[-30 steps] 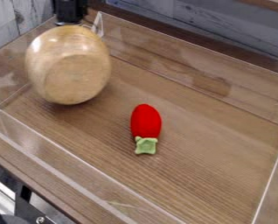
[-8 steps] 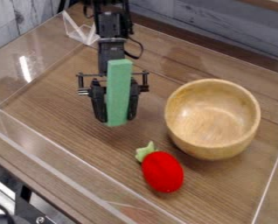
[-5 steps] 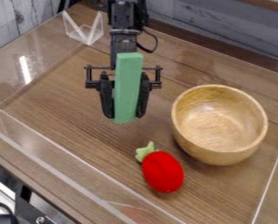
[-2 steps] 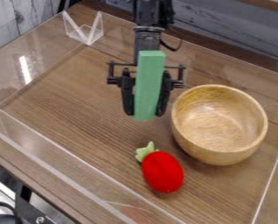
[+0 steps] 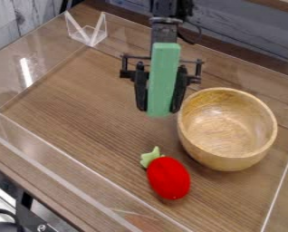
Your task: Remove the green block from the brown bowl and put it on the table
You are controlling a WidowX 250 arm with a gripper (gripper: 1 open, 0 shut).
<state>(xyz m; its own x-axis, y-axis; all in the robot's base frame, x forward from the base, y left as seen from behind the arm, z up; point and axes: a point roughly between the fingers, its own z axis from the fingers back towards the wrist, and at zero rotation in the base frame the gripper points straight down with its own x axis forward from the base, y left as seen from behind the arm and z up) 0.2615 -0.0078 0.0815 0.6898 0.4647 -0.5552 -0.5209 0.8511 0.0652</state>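
Note:
The green block (image 5: pixel 166 68) is a long mint bar held upright above the table (image 5: pixel 74 118), just left of the brown bowl (image 5: pixel 231 156). My gripper (image 5: pixel 161 101) is shut on it, one dark finger on each side of its lower half. The bowl stands upright at the right, and nothing shows inside it. The block's lower end hangs level with the bowl's left rim, apart from it.
A red toy with a small green leafy top (image 5: pixel 168 177) lies in front of the bowl. Low clear acrylic walls (image 5: pixel 86 29) border the table at the back, left and front.
My gripper has carried the green block to the right and slightly further back, bringing it close to the bowl's left side. The bowl and the red toy have stayed put over the last second.

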